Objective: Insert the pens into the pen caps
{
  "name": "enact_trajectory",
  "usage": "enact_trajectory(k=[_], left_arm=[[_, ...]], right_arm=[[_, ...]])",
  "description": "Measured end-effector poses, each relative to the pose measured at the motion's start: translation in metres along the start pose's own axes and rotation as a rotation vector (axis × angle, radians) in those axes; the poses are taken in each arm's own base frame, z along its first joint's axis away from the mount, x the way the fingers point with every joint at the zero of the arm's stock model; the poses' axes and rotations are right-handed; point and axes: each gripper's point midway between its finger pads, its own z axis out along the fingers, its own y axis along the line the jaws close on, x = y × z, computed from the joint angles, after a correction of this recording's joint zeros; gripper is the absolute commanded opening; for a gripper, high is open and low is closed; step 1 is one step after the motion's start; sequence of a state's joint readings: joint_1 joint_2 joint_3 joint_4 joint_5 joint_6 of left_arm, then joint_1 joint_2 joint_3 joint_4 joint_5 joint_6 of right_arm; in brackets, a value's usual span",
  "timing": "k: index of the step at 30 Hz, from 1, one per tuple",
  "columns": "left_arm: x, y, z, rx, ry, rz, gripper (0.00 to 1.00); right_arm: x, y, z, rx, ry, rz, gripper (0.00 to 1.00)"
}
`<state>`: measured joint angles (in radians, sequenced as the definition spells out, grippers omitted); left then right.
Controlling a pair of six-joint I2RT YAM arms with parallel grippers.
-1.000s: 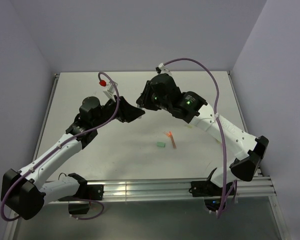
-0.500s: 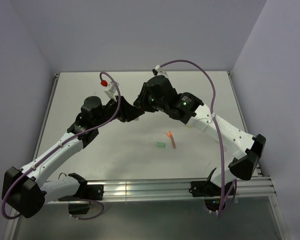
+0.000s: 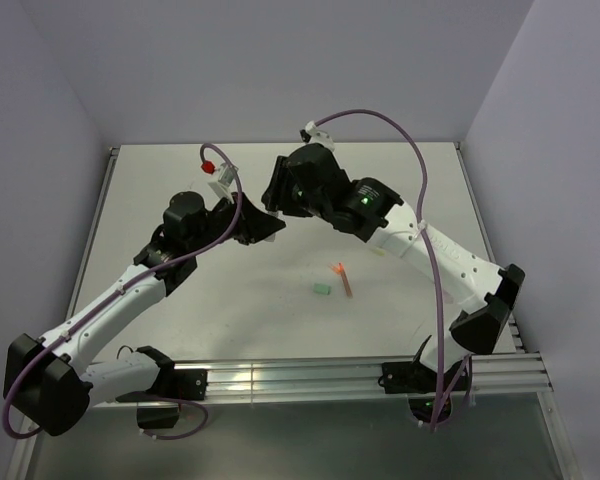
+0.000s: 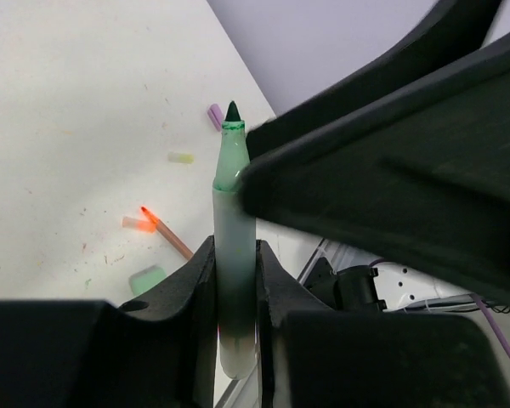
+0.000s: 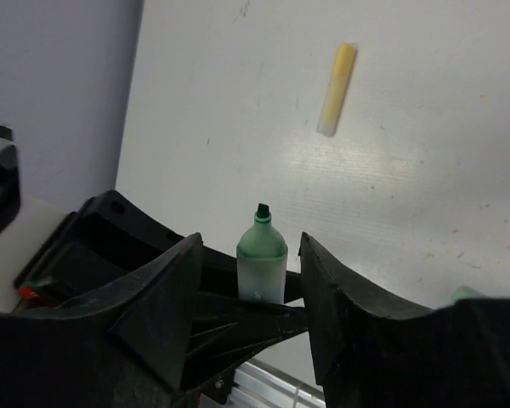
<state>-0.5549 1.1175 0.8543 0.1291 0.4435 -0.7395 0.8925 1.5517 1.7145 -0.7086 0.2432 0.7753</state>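
Observation:
A mint-teal pen (image 4: 234, 195) stands upright between the fingers of my left gripper (image 4: 235, 251), which is shut on its lower barrel, green tip up. My right gripper (image 5: 251, 242) meets it above the table's middle, its jaws open on either side of the pen's tip (image 5: 262, 255) without touching it. On the table lie an orange-red pen (image 3: 343, 279), a mint green cap (image 3: 322, 289) beside it, a purple cap (image 4: 214, 116), a pale cap (image 4: 180, 157) and a yellow pen (image 5: 337, 88).
Both arms arch over the white table (image 3: 180, 300), and their grippers nearly touch at the centre. A metal rail (image 3: 300, 378) runs along the near edge. Grey walls close in the back and sides.
My left gripper has shut on the mint-teal pen. My right gripper has opened off it and shifted left and toward the back.

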Motion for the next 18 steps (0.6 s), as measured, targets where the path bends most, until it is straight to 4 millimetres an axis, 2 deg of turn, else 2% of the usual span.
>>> enact_trajectory(k=[3, 6, 8, 11, 15, 18], left_arm=[[0.003, 0.003, 0.000, -0.016, 0.012, -0.004, 0.00], [0.005, 0.008, 0.000, -0.039, 0.014, -0.011, 0.00], [0.005, 0.012, 0.000, -0.057, 0.012, -0.016, 0.00], [0.006, 0.022, -0.001, -0.104, 0.010, -0.029, 0.00], [0.009, 0.037, -0.007, -0.165, 0.032, -0.052, 0.00], [0.006, 0.043, -0.017, -0.209, 0.042, -0.057, 0.00]], right_arm=[[-0.016, 0.000, -0.009, 0.005, -0.051, -0.022, 0.66], [-0.030, -0.006, -0.024, -0.006, -0.086, -0.048, 0.67], [-0.040, -0.017, -0.036, -0.015, -0.119, -0.063, 0.67], [-0.044, -0.044, -0.054, -0.019, -0.151, -0.108, 0.67], [-0.011, -0.084, -0.062, -0.015, -0.105, -0.232, 0.66], [0.032, -0.114, -0.046, 0.001, -0.002, -0.342, 0.65]])
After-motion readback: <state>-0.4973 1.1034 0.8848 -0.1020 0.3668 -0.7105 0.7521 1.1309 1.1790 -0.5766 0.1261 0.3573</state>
